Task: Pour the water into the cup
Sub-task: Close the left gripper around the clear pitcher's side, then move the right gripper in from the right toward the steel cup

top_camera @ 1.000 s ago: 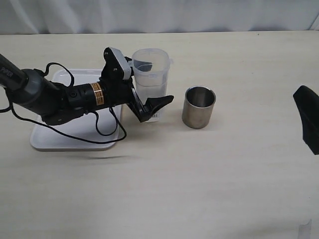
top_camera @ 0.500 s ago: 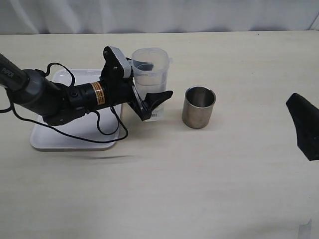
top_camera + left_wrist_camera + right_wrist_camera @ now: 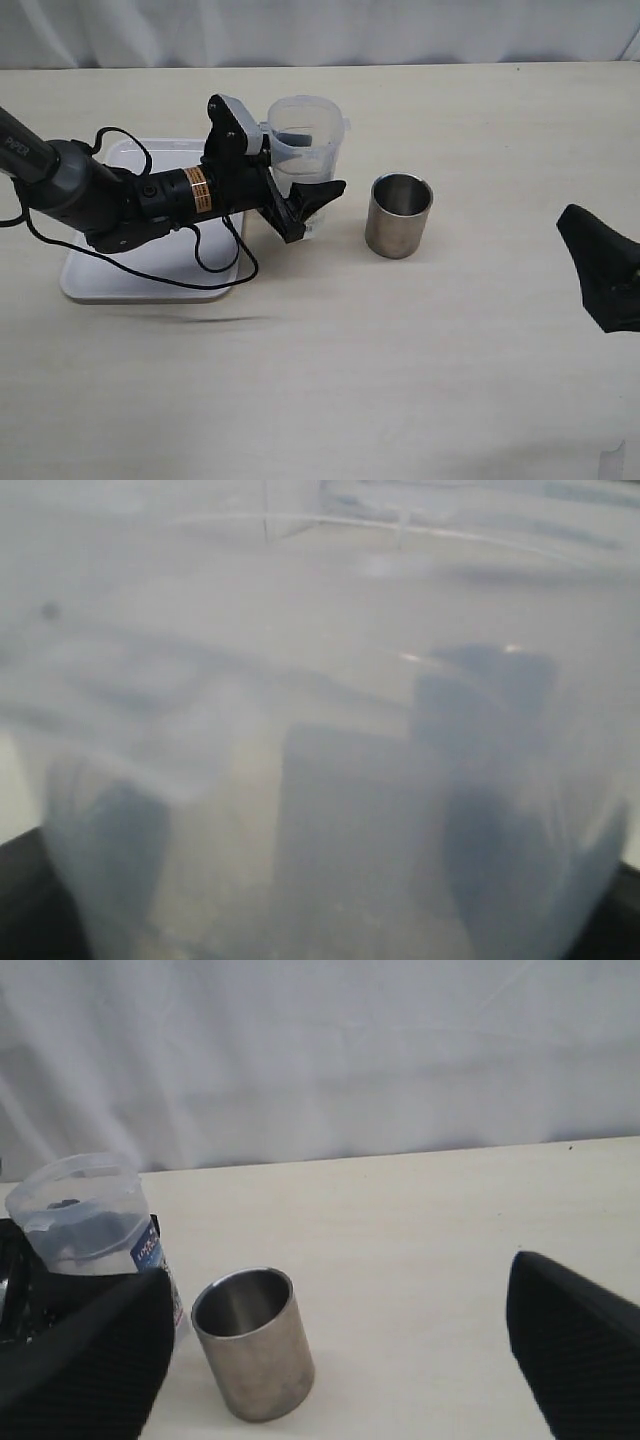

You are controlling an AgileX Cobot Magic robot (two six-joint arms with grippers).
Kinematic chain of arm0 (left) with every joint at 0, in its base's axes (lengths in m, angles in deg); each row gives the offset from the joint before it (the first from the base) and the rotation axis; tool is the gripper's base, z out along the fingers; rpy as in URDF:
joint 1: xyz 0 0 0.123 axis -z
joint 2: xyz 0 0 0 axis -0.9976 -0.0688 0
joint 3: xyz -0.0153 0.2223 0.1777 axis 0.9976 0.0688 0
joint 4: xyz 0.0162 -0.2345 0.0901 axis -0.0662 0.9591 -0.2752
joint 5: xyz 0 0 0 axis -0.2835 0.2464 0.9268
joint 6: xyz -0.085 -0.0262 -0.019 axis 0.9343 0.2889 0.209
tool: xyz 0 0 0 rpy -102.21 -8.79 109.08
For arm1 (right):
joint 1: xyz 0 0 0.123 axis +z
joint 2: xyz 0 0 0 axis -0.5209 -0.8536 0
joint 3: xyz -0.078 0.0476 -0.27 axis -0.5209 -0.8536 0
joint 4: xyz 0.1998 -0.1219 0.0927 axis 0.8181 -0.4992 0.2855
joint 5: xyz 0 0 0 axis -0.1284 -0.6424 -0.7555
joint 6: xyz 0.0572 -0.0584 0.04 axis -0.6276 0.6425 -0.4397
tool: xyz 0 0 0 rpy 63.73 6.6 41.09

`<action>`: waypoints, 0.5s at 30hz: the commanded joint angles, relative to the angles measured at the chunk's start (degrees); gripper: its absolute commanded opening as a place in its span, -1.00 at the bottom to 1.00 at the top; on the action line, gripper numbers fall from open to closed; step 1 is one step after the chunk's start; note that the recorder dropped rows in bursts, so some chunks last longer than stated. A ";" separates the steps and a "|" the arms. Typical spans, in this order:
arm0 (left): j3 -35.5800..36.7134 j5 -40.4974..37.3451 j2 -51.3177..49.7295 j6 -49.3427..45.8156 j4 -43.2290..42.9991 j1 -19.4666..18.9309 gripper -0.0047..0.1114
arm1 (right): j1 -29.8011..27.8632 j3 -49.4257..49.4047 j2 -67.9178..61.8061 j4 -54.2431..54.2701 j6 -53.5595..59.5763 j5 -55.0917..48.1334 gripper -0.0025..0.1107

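L gripper [image 3: 312, 165]: jaws straddle the translucent plastic container [image 3: 305, 125], narrower than a moment ago. Firm grip? I can't tell. I judge lift and pour come next. Water in container: not discernible. Steel cup [image 3: 399, 215] stands near, upright, looks empty. R gripper [image 3: 333, 1345]: wide, holding nothing, has moved inward.

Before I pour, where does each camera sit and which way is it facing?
Exterior: high above the table, looking down; shows the left arm, left gripper straddling the plastic container, right gripper at the edge.
Left wrist: pressed against the container's wall, which fills the frame; blurred dark fingers show through.
Right wrist: low, facing the curtain past the cup; its own spread fingers show.
All share the container; exterior and right wrist share the cup.
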 commanded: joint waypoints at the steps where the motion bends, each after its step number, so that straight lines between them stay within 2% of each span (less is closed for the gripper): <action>1: -0.27 2.15 -0.07 4.19 0.06 0.03 -0.91 | 0.18 -0.18 -4.38 -1.82 -0.30 3.56 0.53; 10: -0.27 2.15 -0.07 5.76 0.06 0.03 -0.92 | 0.18 -0.18 -16.54 -4.36 1.39 15.34 0.53; 15: -0.27 2.67 -0.07 5.78 0.29 0.03 -0.92 | 0.18 0.75 -21.97 -5.08 2.02 15.76 0.53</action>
